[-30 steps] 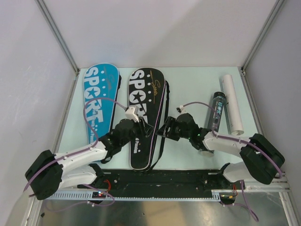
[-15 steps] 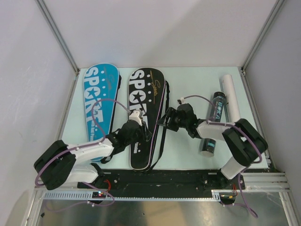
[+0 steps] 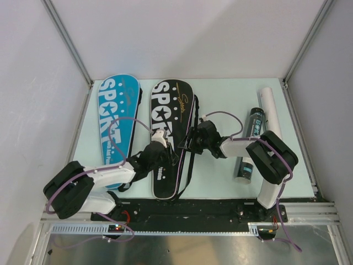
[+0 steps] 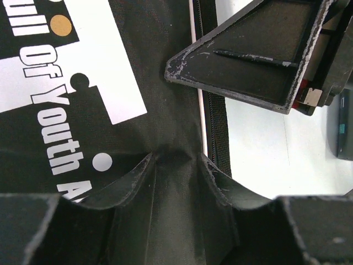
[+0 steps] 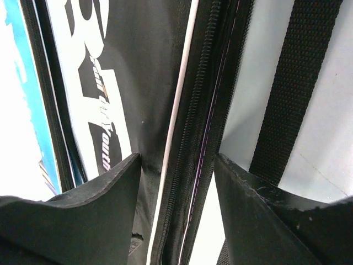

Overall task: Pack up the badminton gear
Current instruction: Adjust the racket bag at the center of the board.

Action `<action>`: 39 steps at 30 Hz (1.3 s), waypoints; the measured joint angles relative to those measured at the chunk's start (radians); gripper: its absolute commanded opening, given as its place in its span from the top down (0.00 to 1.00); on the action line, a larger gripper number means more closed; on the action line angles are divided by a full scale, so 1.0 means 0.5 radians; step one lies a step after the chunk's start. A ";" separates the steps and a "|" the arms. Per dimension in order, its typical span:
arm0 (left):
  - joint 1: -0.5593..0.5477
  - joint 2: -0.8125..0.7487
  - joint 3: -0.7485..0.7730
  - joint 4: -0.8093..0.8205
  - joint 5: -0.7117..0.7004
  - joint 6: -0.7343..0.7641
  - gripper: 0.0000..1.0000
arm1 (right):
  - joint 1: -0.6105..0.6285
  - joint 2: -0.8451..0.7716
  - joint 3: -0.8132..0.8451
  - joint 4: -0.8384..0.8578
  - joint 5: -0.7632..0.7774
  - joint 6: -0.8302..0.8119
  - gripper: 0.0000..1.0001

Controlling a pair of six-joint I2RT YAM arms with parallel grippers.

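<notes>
Swinging left since a second ago, the right pincer (image 5: 177, 160) now stands open astride the zipper edge (image 5: 193, 110) of the black bag (image 3: 171, 138) lying mid-bench (image 3: 215, 176), on whose cloth the left pincer (image 4: 175, 161) stands part open; a shallow pinch may slip, dragging the bag askew

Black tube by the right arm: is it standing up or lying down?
Lying down: the black tube lies lengthwise on the table, beside the white tube.
</notes>
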 measured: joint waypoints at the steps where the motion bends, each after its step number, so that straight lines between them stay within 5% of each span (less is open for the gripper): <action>1: 0.000 0.000 -0.005 0.009 -0.004 -0.008 0.59 | 0.002 0.000 0.009 -0.020 0.010 -0.005 0.40; 17: -0.024 -0.004 -0.027 0.045 -0.069 -0.041 0.60 | 0.075 0.070 0.166 -0.179 0.101 -0.063 0.42; 19: -0.026 -0.005 -0.029 0.045 -0.082 -0.049 0.60 | 0.076 0.097 0.172 -0.134 0.072 -0.051 0.47; 27: -0.030 -0.116 -0.051 -0.060 -0.181 -0.040 0.58 | 0.050 0.193 0.172 -0.002 -0.019 0.004 0.96; 33: 0.013 -0.330 0.030 -0.366 -0.292 0.083 0.54 | 0.050 0.074 0.150 -0.058 0.028 -0.095 1.00; 39: 0.203 -0.493 0.408 -0.651 -0.362 0.273 0.51 | 0.051 -0.266 0.209 -0.497 0.171 -0.478 1.00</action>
